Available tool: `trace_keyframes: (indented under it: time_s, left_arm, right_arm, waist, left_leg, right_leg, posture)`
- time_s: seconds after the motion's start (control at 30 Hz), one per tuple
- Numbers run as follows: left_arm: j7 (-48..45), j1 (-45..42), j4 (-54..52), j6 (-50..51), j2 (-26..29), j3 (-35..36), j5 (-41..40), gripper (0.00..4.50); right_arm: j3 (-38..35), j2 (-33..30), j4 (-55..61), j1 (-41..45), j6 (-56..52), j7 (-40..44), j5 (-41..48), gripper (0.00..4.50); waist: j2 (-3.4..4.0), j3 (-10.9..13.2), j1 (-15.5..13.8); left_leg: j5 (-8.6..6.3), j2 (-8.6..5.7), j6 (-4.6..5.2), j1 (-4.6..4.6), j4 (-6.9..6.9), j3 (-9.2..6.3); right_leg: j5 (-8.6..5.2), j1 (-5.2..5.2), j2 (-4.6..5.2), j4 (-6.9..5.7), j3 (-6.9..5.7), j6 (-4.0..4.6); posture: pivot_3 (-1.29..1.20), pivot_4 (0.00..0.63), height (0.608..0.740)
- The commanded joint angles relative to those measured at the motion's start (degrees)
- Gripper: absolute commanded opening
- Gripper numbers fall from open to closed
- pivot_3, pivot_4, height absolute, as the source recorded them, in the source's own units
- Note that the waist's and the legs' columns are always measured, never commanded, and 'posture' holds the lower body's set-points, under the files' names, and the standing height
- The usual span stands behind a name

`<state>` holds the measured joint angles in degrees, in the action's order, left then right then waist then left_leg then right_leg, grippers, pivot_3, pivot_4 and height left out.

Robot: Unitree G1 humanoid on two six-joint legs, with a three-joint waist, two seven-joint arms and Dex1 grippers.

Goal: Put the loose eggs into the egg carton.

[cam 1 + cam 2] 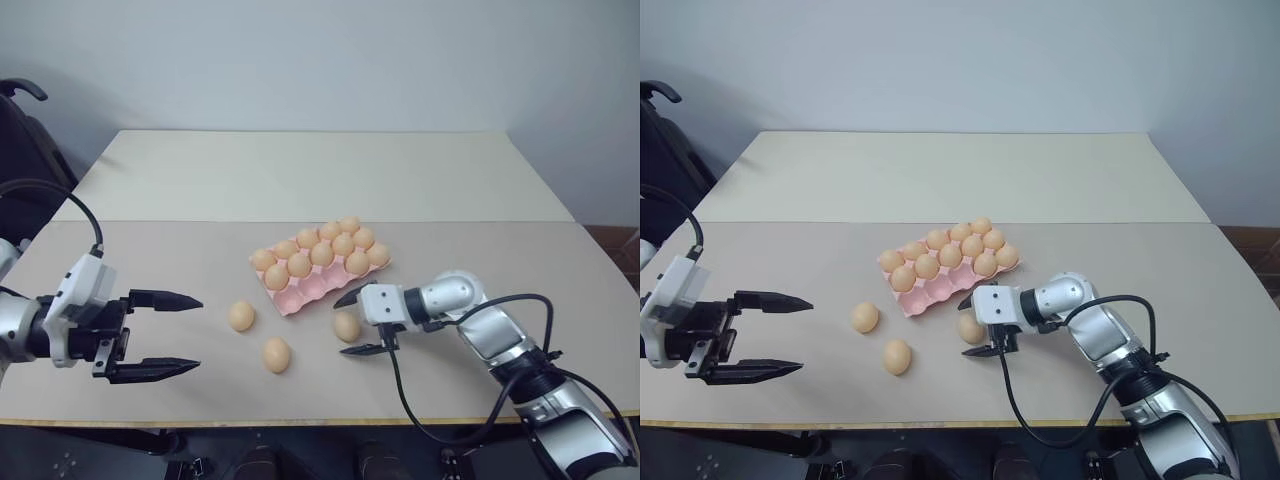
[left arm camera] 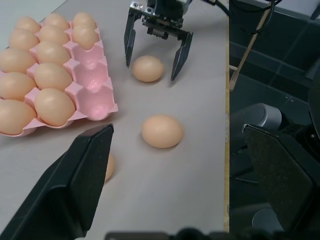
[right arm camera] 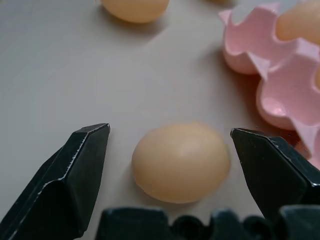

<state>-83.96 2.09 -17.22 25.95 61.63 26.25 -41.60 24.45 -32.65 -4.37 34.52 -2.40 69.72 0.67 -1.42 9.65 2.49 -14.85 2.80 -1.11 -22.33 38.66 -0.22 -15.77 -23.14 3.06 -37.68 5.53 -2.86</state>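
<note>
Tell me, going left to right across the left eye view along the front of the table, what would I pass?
The left gripper with open jaws → a loose egg → a second loose egg → a third loose egg, between the open jaws of the right gripper.

Silver arms, black-fingered hands, black cables

Soft, even light falls from above on the worktop (image 1: 200, 250), bright with no glare. The loose eggs (image 1: 276, 354) cast only faint, short shadows, and a diffuse one lies under the right pincer (image 1: 354, 322). Both head views are sharp throughout. In the right wrist view the nearest egg (image 3: 181, 162) looks slightly soft, and the egg carton (image 3: 272, 75) beyond blurs. The left pincer (image 2: 185, 175) fingers loom large and dark in their own view.
</note>
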Motion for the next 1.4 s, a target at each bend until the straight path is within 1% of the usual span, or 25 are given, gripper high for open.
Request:
trace_keyframes:
  time_s: [0.03, 0.1, 0.2, 0.23, 0.43, 0.57, 0.77, 0.87, 0.93, 1.0, 1.03, 1.1, 1.13, 1.3, 1.4]
  left_arm:
    - [-0.17, -0.15, -1.12, -1.0, 0.67, 1.76, 0.13, 4.5]
    - [-0.11, -0.02, -1.33, -1.07, 0.69, 1.76, 0.28, 4.5]
    - [-0.03, 0.06, -1.51, -1.06, 0.67, 1.83, 0.3, 4.5]
    - [-0.04, 0.07, -1.46, -1.08, 0.71, 1.85, 0.36, 4.5]
    - [0.07, -0.2, -1.23, -0.96, 0.46, 2.01, 0.46, 4.5]
    - [1.04, -1.46, -0.73, -0.29, 0.14, 1.98, -0.38, 4.5]
    - [2.89, -3.64, -0.35, 1.17, -0.75, 1.91, -2.26, 4.5]
    - [3.76, -4.08, -0.36, 1.77, -0.92, 1.89, -2.93, 4.5]
    - [3.8, -4.14, -0.32, 1.83, -0.94, 1.88, -2.93, 4.5]
    - [3.66, -4.2, -0.25, 1.82, -0.9, 1.86, -2.86, 4.5]
    - [3.58, -4.23, -0.2, 1.82, -0.84, 1.86, -2.85, 4.5]
    - [3.49, -4.18, -0.24, 1.88, -0.75, 1.94, -2.86, 4.5]
    - [3.45, -4.15, -0.26, 1.89, -0.73, 1.99, -2.87, 4.5]
    - [3.5, -3.79, -0.44, 2.16, -0.67, 2.41, -2.94, 4.5]
    - [3.41, -3.52, -0.34, 2.21, -0.7, 2.65, -2.86, 4.5]
  right_arm:
    - [-0.44, 1.0, -1.32, 1.68, 1.78, -0.05, -0.38, 4.31]
    - [-0.56, 1.29, -2.06, 1.93, 1.92, 0.15, -0.58, 3.84]
    - [-0.96, 1.28, -2.14, 2.07, 2.12, 0.48, -0.42, 2.79]
    - [-1.17, 1.13, -1.86, 2.05, 1.97, 0.69, -0.18, 2.63]
    - [-4.32, 0.83, -0.33, 2.36, 0.87, -0.43, 1.75, 2.62]
    - [-7.03, 2.41, -0.31, 4.68, -0.92, -2.27, 3.62, 2.62]
    - [-8.47, 5.18, -6.72, 8.91, 1.28, -8.04, 1.19, 2.62]
    - [-8.44, 7.49, -10.89, 10.27, 3.17, -14.21, -2.07, 2.62]
    - [-8.29, 8.63, -12.48, 10.74, 3.66, -16.3, -3.11, 2.62]
    - [-8.17, 9.35, -13.29, 10.98, 3.47, -17.45, -3.76, 3.32]
    - [-8.18, 9.68, -13.84, 11.14, 3.52, -18.36, -4.27, 3.55]
    - [-8.34, 9.95, -14.31, 11.36, 3.32, -19.04, -4.6, 4.24]
    - [-8.37, 9.99, -14.38, 11.41, 3.24, -19.15, -4.64, 4.43]
    - [-10.32, 8.94, -10.82, 10.23, 1.0, -17.83, -1.9, 4.43]
    - [-12.13, 6.95, -5.73, 8.26, -1.27, -15.64, 1.06, 4.43]
  waist:
    - [0.0, 0.0, 0.01]
    - [0.0, 0.0, 0.01]
    - [0.0, 0.0, 0.01]
    - [0.0, 0.0, 0.01]
    - [0.0, 0.0, 0.01]
    - [0.0, 0.0, 0.1]
    - [0.0, 0.0, 0.18]
    - [0.0, 0.0, 0.18]
    - [0.0, 0.0, 0.23]
    - [0.0, 0.0, 0.27]
    - [0.0, 0.0, 0.27]
    - [0.0, 0.0, 0.29]
    - [0.0, 0.0, 0.31]
    - [0.0, 0.0, 0.32]
    - [0.01, 0.0, 0.19]
  left_leg:
    - [0.0, 0.0, 0.0, 0.0, 0.0, 0.0]
    - [0.0, 0.0, 0.0, 0.0, 0.0, 0.0]
    - [0.0, 0.0, 0.0, 0.0, 0.0, 0.0]
    - [0.0, 0.0, 0.0, 0.01, 0.0, 0.0]
    - [0.0, 0.0, 0.0, 0.01, 0.0, -0.01]
    - [0.0, 0.0, 0.0, 0.01, 0.0, -0.01]
    - [0.0, 0.01, 0.0, 0.02, 0.0, -0.02]
    - [0.0, 0.0, 0.0, 0.0, 0.0, -0.01]
    - [0.0, 0.0, 0.0, 0.0, -0.01, -0.02]
    - [0.0, 0.0, 0.0, 0.0, -0.01, -0.02]
    - [0.0, 0.0, 0.0, 0.0, -0.01, -0.02]
    - [0.0, 0.0, 0.0, 0.0, -0.01, -0.02]
    - [0.0, 0.0, 0.0, 0.0, -0.01, -0.02]
    - [0.0, 0.0, 0.0, 0.0, -0.01, -0.02]
    - [0.0, 0.01, 0.0, -0.01, -0.02, -0.03]
  right_leg:
    - [0.0, 0.0, 0.0, 0.0, 0.0, 0.0]
    - [0.0, 0.0, 0.0, 0.0, 0.0, 0.0]
    - [0.0, 0.01, 0.0, -0.01, 0.0, 0.0]
    - [0.0, 0.01, 0.0, -0.01, 0.0, 0.0]
    - [0.0, 0.01, 0.0, -0.01, 0.0, 0.0]
    - [0.0, 0.01, 0.0, -0.03, 0.0, 0.0]
    - [0.01, 0.0, 0.0, -0.05, 0.0, 0.01]
    - [0.01, -0.01, 0.01, -0.03, 0.0, 0.01]
    - [0.01, -0.01, 0.0, -0.05, 0.0, 0.01]
    - [0.01, -0.02, 0.0, -0.06, 0.0, 0.01]
    - [0.01, -0.02, 0.0, -0.06, 0.0, 0.01]
    - [0.01, -0.02, 0.0, -0.05, 0.01, 0.01]
    - [0.01, -0.02, 0.0, -0.05, 0.0, 0.01]
    - [0.01, -0.02, 0.0, -0.05, 0.0, 0.01]
    - [0.01, -0.02, 0.0, -0.05, 0.0, 0.01]
  posture:
    - [0.0, 0.15, 0.74]
    - [0.0, 0.15, 0.74]
    - [0.0, 0.15, 0.74]
    - [0.0, 0.15, 0.74]
    - [0.0, 0.15, 0.74]
    - [0.0, 0.15, 0.74]
    - [0.0, 0.15, 0.74]
    - [0.0, 0.15, 0.74]
    - [0.0, 0.15, 0.74]
    - [0.0, 0.15, 0.74]
    - [0.0, 0.15, 0.74]
    - [0.0, 0.15, 0.74]
    - [0.0, 0.15, 0.74]
    - [0.0, 0.15, 0.74]
    - [0.0, 0.15, 0.74]
